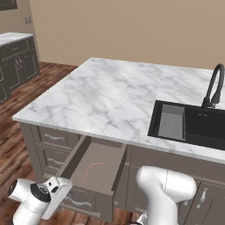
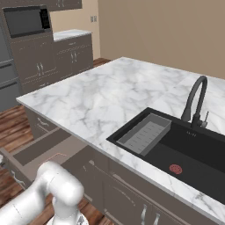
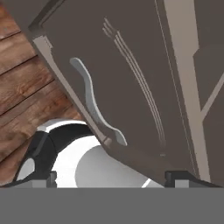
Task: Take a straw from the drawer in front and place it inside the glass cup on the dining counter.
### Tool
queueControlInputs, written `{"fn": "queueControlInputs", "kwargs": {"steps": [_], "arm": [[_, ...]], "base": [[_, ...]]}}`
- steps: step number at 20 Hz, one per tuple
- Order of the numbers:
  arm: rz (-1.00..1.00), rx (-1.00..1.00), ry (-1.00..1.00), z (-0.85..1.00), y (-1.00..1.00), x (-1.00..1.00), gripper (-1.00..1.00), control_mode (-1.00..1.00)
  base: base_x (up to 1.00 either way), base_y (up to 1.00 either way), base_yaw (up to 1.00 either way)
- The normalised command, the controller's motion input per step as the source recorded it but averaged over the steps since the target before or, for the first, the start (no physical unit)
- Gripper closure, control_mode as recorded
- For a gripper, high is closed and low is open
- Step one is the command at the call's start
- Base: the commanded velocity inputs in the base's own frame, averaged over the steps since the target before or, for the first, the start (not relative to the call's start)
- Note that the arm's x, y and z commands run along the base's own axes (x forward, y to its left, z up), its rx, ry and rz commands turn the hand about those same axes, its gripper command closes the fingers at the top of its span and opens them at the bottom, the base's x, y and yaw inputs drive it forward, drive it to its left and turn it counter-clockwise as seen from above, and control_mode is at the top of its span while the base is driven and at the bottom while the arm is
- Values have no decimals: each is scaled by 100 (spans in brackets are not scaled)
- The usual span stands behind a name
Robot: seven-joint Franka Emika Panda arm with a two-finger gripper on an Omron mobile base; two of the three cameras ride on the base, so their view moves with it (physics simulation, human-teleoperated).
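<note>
The drawer [image 1: 97,169] stands pulled open under the dining counter [image 1: 110,94], also seen from the other side as the drawer [image 2: 46,151]. A thin pinkish straw [image 1: 89,170] lies on its floor, and the straw [image 2: 57,155] shows faintly in the right base view. My hand [image 1: 41,193] hangs low, in front of the drawer's panelled front. In the hand view my gripper [image 3: 113,179] is open, tips wide apart with nothing between them, facing the drawer front and its curved silver handle [image 3: 94,105]. The glass cup is out of view.
A black sink [image 1: 193,125] with a grey insert tray [image 1: 172,123] and a black faucet [image 1: 214,85] sits in the counter's right part. Narrower drawers [image 1: 52,147] lie left of the open one. Wall cabinets [image 2: 52,59] stand behind on a wooden floor [image 1: 11,160].
</note>
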Motion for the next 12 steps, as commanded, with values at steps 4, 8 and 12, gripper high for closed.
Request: {"fn": "queueControlInputs", "kwargs": {"steps": [4,8,12], "arm": [[0,25,-5,100,-1,-45,-100,-100],[-3,27,-6,100,-13,-11,-100,-100],[-6,28,-1,99,-27,13,-100,-100]], "base": [[0,0,0],[0,0,0],[0,0,0]]}}
